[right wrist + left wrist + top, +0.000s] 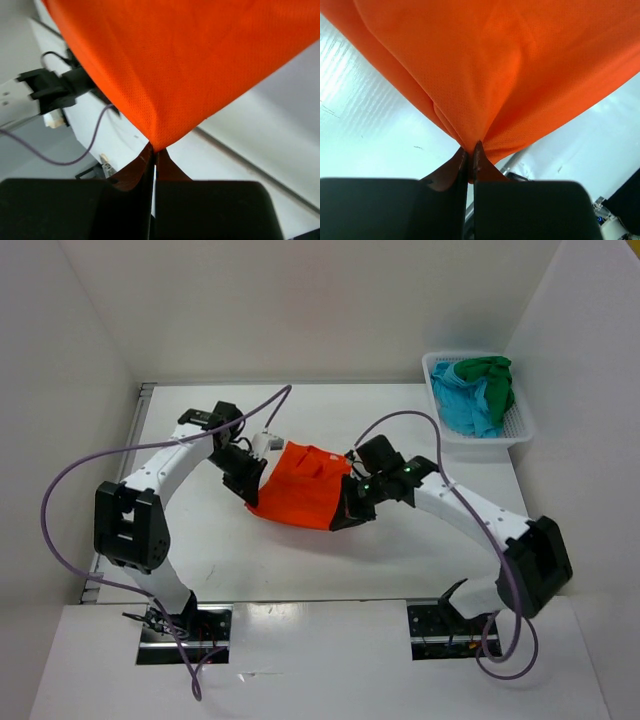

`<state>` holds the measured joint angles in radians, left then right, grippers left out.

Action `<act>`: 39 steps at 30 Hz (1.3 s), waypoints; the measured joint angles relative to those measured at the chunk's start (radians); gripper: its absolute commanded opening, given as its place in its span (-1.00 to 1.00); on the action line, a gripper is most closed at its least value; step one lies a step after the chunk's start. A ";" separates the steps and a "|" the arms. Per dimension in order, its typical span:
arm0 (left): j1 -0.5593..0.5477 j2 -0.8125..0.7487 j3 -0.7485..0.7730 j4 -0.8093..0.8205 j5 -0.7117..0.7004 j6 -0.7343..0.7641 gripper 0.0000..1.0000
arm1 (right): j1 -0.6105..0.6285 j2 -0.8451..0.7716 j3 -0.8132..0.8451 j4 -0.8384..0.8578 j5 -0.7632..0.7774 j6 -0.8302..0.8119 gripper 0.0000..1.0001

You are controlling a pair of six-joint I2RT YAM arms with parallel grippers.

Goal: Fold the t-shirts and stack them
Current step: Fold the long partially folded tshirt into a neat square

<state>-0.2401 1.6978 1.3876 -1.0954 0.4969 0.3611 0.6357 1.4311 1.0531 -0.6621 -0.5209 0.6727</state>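
- left gripper was clenched on orange shirt
- right gripper pinched its other edge
- orange shirt hung well left of basket
- green shirt and blue shirt lay inside basket

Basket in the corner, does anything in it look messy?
Yes. The green shirt and turquoise shirt lie crumpled together, unfolded, in the white basket at the far right corner of the table. Nothing has spilled out.
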 measured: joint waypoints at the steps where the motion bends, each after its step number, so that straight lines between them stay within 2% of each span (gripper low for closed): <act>1: -0.001 -0.003 0.024 -0.029 0.010 0.006 -0.87 | 0.000 -0.034 0.002 -0.014 0.000 0.008 -1.00; 6: -0.005 0.062 0.261 -0.149 0.049 0.013 -0.87 | -0.012 -0.105 0.047 -0.063 -0.017 0.034 -1.00; 11: -0.006 0.200 0.477 -0.174 0.068 -0.021 -0.87 | -0.126 -0.100 0.048 -0.061 -0.069 0.036 -1.00; 15: -0.007 0.322 0.565 -0.190 0.092 -0.050 -0.84 | -0.240 -0.051 0.048 -0.044 -0.113 0.016 -1.00; 20: 0.005 0.472 0.694 -0.193 0.117 -0.105 -0.82 | -0.299 0.080 0.049 -0.002 -0.156 -0.014 -1.00; 25: 0.019 0.547 0.765 -0.182 0.132 -0.149 -0.74 | -0.341 0.217 0.068 0.030 -0.188 -0.043 -1.00; 30: 0.023 0.609 0.834 -0.173 0.157 -0.186 -0.64 | -0.432 0.272 0.090 0.062 -0.213 -0.057 -1.00; 34: 0.026 0.684 0.945 -0.162 0.160 -0.211 -0.44 | -0.483 0.335 0.108 0.099 -0.246 -0.066 -0.82; 35: 0.029 0.706 0.975 -0.150 0.155 -0.214 -0.41 | -0.493 0.362 0.111 0.109 -0.253 -0.066 -0.55; 37: 0.039 0.744 1.028 -0.136 0.147 -0.225 -0.32 | -0.508 0.416 0.125 0.124 -0.255 -0.058 -0.42; 39: 0.052 0.782 1.078 -0.117 0.140 -0.237 -0.32 | -0.520 0.475 0.158 0.132 -0.253 -0.051 -0.35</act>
<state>-0.1879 2.4802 2.4653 -1.2125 0.6369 0.1238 0.1154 1.9064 1.2114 -0.5297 -0.7742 0.6212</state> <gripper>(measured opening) 0.335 0.298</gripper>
